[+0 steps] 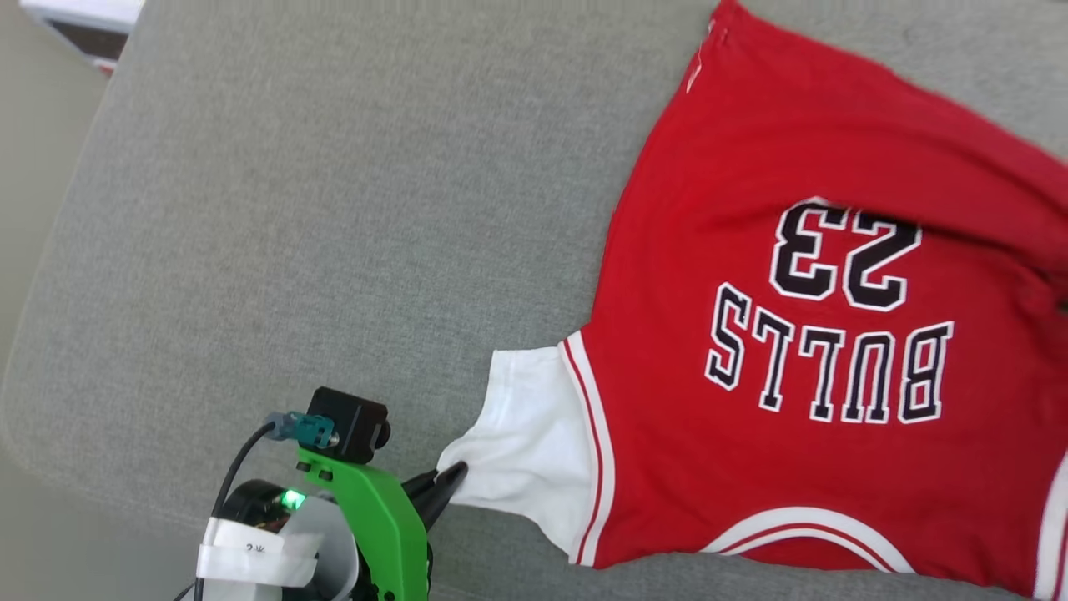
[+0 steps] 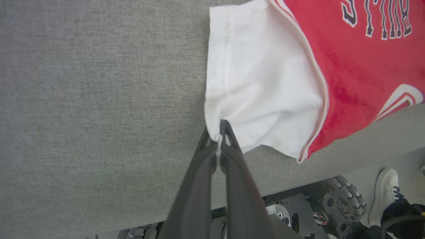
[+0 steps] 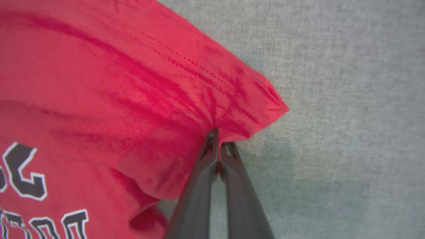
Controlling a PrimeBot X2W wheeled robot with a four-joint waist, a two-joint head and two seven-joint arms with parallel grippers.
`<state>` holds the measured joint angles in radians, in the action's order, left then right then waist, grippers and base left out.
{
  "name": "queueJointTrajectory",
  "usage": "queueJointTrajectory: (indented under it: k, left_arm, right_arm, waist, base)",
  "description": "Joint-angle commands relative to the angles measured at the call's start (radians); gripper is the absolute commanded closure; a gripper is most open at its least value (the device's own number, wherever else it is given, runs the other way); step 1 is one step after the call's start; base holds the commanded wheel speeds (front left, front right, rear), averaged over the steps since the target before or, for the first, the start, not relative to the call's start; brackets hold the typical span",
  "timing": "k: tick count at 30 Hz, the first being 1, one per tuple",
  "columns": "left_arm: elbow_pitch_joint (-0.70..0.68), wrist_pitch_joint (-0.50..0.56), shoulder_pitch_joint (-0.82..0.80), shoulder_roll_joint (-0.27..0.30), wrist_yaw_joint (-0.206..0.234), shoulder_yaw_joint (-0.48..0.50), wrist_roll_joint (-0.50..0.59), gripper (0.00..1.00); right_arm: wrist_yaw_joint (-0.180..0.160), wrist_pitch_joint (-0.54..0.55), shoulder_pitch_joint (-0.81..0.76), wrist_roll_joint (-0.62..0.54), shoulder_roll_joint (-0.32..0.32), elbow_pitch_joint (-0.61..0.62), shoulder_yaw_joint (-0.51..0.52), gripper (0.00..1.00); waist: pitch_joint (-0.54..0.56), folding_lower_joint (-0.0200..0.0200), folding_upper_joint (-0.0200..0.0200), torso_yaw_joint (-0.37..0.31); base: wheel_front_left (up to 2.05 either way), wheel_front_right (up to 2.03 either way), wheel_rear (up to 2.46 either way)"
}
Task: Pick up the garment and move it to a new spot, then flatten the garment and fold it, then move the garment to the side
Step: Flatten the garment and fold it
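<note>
Left gripper [image 2: 219,128] pinches near sleeve [image 2: 262,93], right gripper [image 3: 219,141] pinches shirt [image 3: 99,83] corner; flattening, I judge; next I stretch cloth taut

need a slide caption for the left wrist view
Left tool shut on the white sleeve corner of the red jersey T-shirt lying on a grey fabric cushion.

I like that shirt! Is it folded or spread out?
Spread out, mostly flat: the garment lies open on the grey cushion, lettering showing, white sleeve out.
</note>
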<state>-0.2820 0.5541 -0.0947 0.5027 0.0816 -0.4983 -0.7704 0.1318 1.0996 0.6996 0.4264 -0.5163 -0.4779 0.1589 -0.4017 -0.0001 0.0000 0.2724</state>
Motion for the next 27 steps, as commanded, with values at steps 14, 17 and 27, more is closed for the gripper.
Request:
queueJointTrajectory:
  k: [14,17,27]
  left_arm:
    - [0.052,-0.048,0.080,-0.025,0.043,0.016,-0.025,1.00]
    - [0.055,-0.056,0.094,-0.029,0.049,0.018,-0.030,1.00]
    - [0.063,-0.067,0.111,-0.037,0.057,0.005,-0.024,1.00]
  right_arm:
    - [-0.001,-0.056,-0.449,0.090,0.094,0.212,0.101,1.00]
    - [-0.001,-0.061,-0.529,0.085,0.106,0.255,0.118,1.00]
    - [-0.001,-0.057,-0.696,0.073,0.159,0.334,0.170,1.00]
  waist:
    - [0.234,0.0001,0.0000,-0.144]
    - [0.253,0.0001,0.0000,-0.152]
    - [0.281,0.0001,0.0000,-0.159]
  base:
    - [0.00,0.00,0.00]
    - [0.00,0.00,0.00]
    - [0.00,0.00,0.00]
